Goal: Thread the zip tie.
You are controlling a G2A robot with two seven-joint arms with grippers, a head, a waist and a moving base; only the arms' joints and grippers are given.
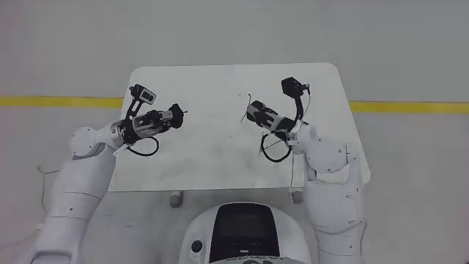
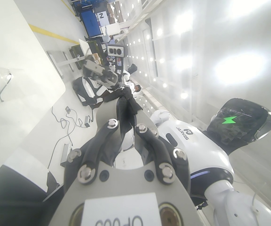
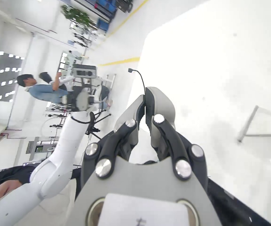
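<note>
A thin black zip tie (image 3: 142, 77) sticks out from between the fingertips of my right gripper (image 3: 145, 98), which is shut on it. The tie curves away to its small square head (image 3: 130, 70). In the top view this gripper (image 1: 251, 108) hangs over the middle of the white table (image 1: 220, 154). My left gripper (image 1: 181, 112) hovers over the table's left part, pointing toward the right one with a gap between them. In the left wrist view its fingers (image 2: 123, 109) are pressed together, with a black object held between them. The right gripper (image 2: 95, 69) appears farther off there.
A thin dark strip bent into a triangle (image 2: 1, 83) lies on the table below the right gripper; it also appears as a dark strip (image 3: 245, 128) in the right wrist view. Yellow floor lines (image 1: 58, 101) run past the table. Cables (image 2: 64, 123) lie on the floor.
</note>
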